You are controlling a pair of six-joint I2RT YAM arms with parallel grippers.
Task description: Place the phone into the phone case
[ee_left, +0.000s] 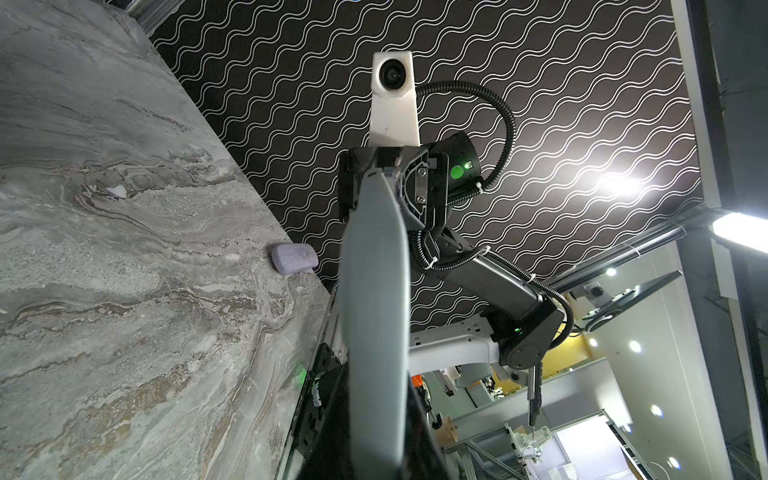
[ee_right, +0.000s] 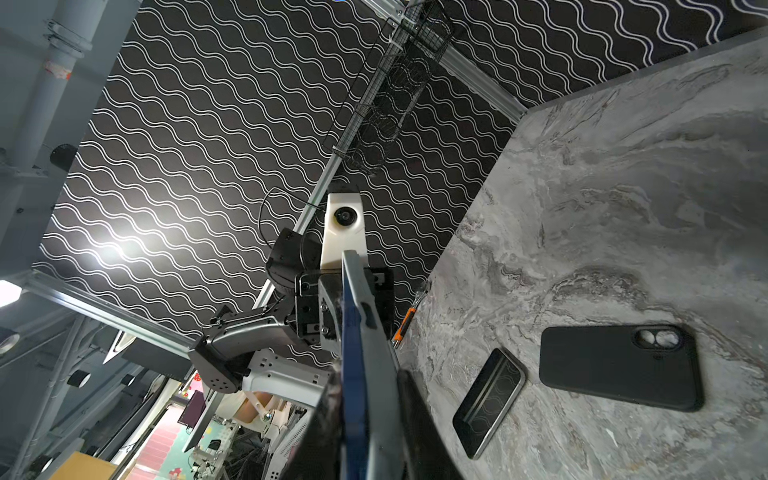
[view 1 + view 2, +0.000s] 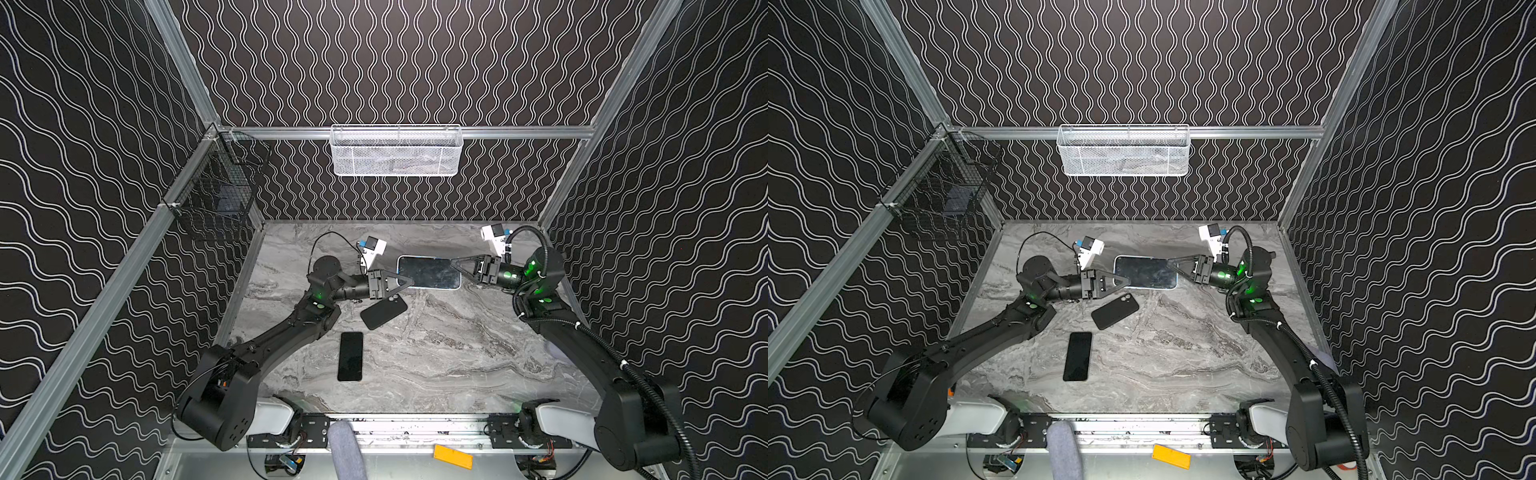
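Arms bent inward, left gripper clamped on one end of blue-rimmed phone, right gripper closing at the other

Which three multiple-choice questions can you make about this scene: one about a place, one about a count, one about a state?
1. Where is the black case?
A. inside a basket
B. on the table, between the two phones
C. in a gripper

2. How many baskets hang on the walls?
A. one
B. two
C. four

3. The blue-edged phone is:
A. inside the black case
B. in a basket
C. partly in a pale grey case, with a gripper at each end

Key:
1 B: the case lies flat between the blue-edged phone and the black phone.
2 B: there is a white basket and a black basket.
3 C: the left gripper and the right gripper meet its two ends.
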